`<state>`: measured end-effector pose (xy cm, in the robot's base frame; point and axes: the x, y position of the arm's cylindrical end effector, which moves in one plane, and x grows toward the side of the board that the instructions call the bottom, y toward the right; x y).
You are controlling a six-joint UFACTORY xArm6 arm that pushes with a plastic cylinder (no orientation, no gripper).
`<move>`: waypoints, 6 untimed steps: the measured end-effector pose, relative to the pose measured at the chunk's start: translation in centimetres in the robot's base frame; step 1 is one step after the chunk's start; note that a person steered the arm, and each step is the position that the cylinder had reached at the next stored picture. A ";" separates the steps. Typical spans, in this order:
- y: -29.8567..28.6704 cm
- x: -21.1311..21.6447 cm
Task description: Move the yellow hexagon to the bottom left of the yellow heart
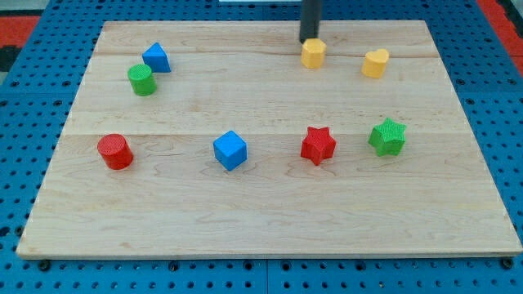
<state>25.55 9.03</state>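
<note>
Far side of the bench (pixel 261 220), right of centre: yellow hexagon (pixel 313 54), squat, no real long axis, flat face up. My tip (pixel 310 40) touching its far edge. No jaws on this tool. Yellow heart (pixel 375 63) close by on the right.

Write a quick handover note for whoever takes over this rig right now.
My tip sits at the yellow hexagon's top edge, apparently touching it, near the board's top. The yellow heart lies to the hexagon's right, slightly lower, with a clear gap between them. Done: tip placed behind the hexagon. Left: push the hexagon down the view until it sits below and left of the heart. The red star lies further down.
</note>
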 end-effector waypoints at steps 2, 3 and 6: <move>-1.3 -1.2; -5.8 0.2; 6.1 4.8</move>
